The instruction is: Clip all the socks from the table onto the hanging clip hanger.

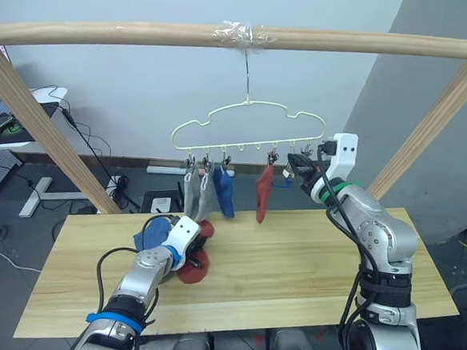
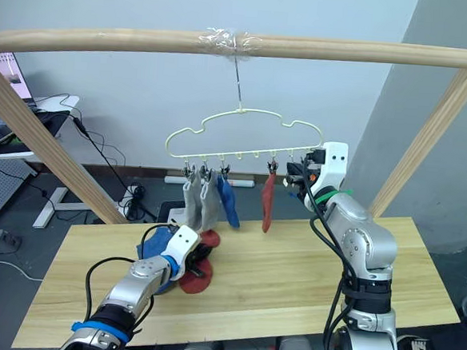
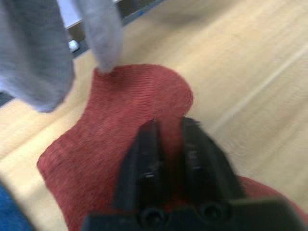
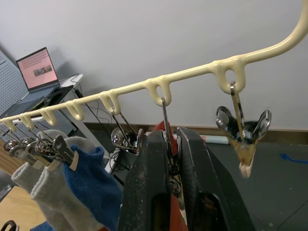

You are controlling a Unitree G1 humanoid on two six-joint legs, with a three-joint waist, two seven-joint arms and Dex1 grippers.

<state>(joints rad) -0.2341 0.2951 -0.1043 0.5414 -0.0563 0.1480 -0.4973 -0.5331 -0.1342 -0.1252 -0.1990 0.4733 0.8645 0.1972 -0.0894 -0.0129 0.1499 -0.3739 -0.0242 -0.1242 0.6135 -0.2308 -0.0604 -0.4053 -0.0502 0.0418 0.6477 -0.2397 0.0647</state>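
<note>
— Looking over your workspace, what do you see around the desk [image 1: 308,260]?

— You have a long light plank desk under a round wooden pole frame [image 1: 107,32], with a pale wall behind, cables on the floor and a laptop [image 4: 37,70] on a stand off to your left.

— And the clip hanger [image 1: 245,128]?

— It hangs by its hook from the middle of the top pole, a thin pale yellow-green wire with a wavy outline and a row of small metal clips. Four socks hang from it: two light grey socks [image 1: 194,190] at its left end, a blue sock [image 1: 223,190] just beside them, and a rust-red sock [image 1: 262,195] further right. The last clip [image 4: 243,130] on the right is bare.

— What lies on the desk?

— Near the far left part you have a second rust-red sock [image 3: 120,130] lying flat and another blue sock [image 1: 151,235] just left of it.

— Your fingers?

— Your left gripper [image 3: 167,144] is down on the rust-red sock on the desk, fingers almost together. Your right gripper [image 4: 171,154] is up at the hanger, fingers nearly closed around the empty clip just right of the hanging rust-red sock.
</note>
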